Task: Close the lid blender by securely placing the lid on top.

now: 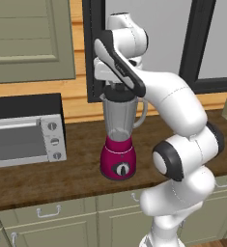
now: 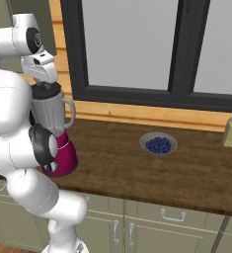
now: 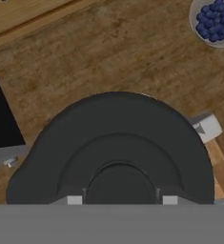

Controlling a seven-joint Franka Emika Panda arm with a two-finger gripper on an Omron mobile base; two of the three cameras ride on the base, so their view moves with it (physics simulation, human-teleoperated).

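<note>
Lid sitting over the blender mouth, upper middle of the left base frame.

The gripper is hanging straight above the jar, its tips reaching down at the lid's raised centre, which is lying dead ahead of the claw along the jar's upright axis. Whether the fingers are clamping that knob or standing apart I cannot tell. Any coming move looks like a plain vertical one.

tool tips: visible beside lid knob | lid grip: perhaps closed
</note>
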